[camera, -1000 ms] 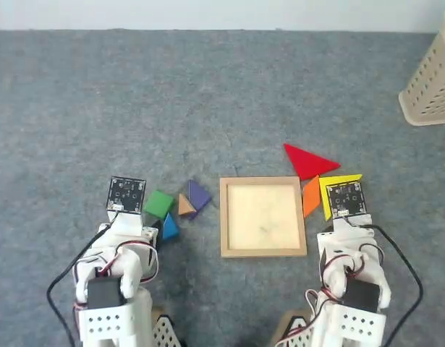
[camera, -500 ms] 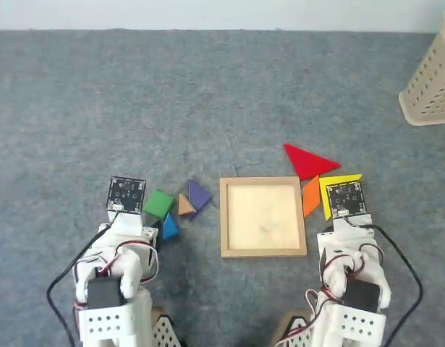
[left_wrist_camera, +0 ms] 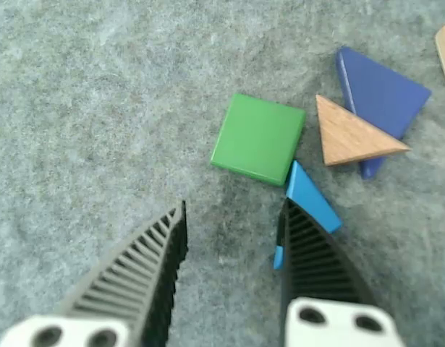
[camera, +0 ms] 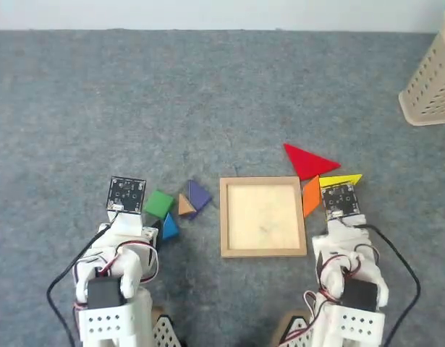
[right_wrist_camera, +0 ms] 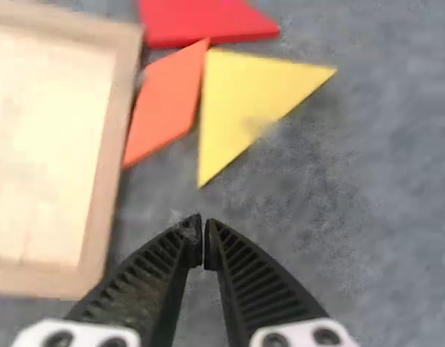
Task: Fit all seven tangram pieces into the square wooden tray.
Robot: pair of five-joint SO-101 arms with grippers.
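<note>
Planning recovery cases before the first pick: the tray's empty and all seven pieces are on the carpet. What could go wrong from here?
1. The right hand is shut just short of the flat yellow triangle, which abuts the orange parallelogram. A push could drag both toward the square wooden tray.
2. The left hand is open with one finger at the small blue triangle, which touches the green square block. Closing may flick it aside.

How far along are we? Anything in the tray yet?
Done: nothing; the tray is empty. In hand: nothing; the left hand is open beside the blue triangle, the right hand shut and empty, short of the yellow triangle. To place: all seven, also the green square, wooden triangle, purple piece, red triangle and orange piece.
</note>
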